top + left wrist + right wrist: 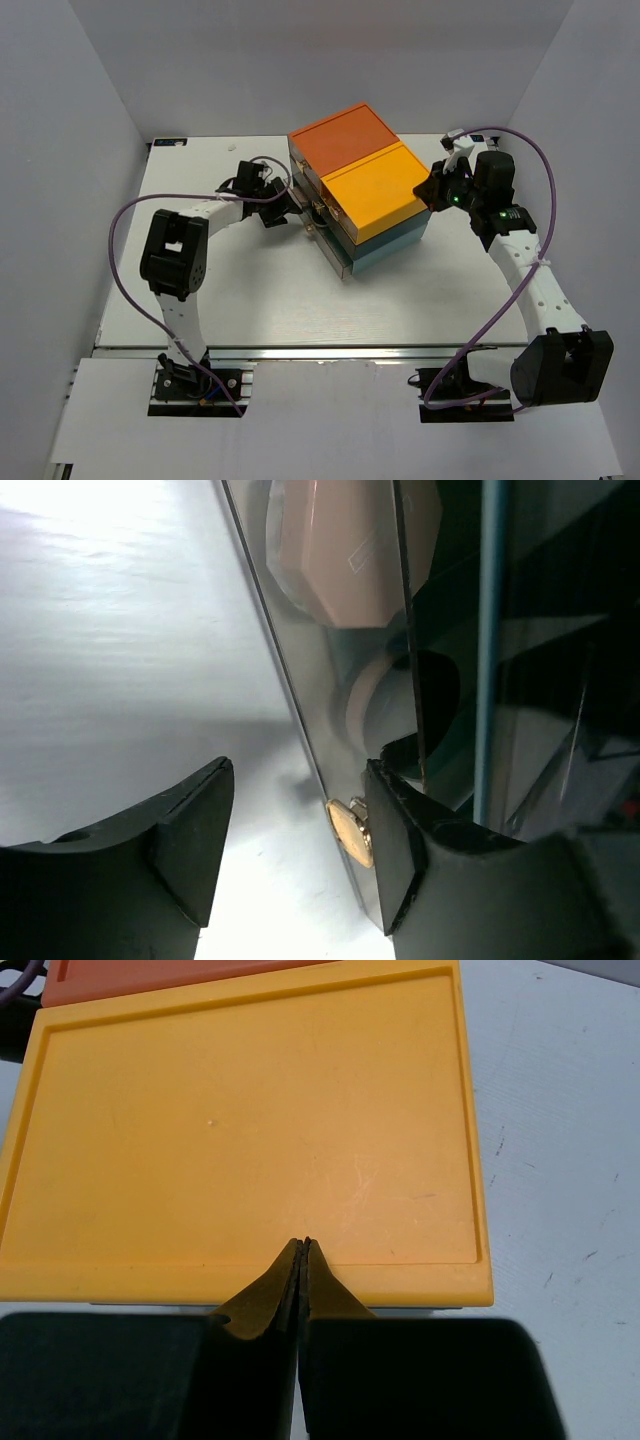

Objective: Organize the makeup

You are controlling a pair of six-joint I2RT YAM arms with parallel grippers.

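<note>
In the top view my left gripper (287, 206) is at the left face of the drawer box (365, 185). In the left wrist view it (300, 815) is open around a small gold drawer knob (350, 832), which lies against the right finger (395, 830); the left finger stands apart. Through the clear drawer front I see the pinkish jar (350, 550) and a beige rounded thing (372, 702) below it. The other makeup is hidden. My right gripper (303, 1247) is shut and empty, its tips over the near edge of the yellow lid (250, 1130).
The box has an orange lid (340, 135) at the back, a yellow lid (380, 185) and a teal base (395, 245). White table (260, 300) lies around it, with grey walls on three sides. The right arm (470, 190) stands at the box's right side.
</note>
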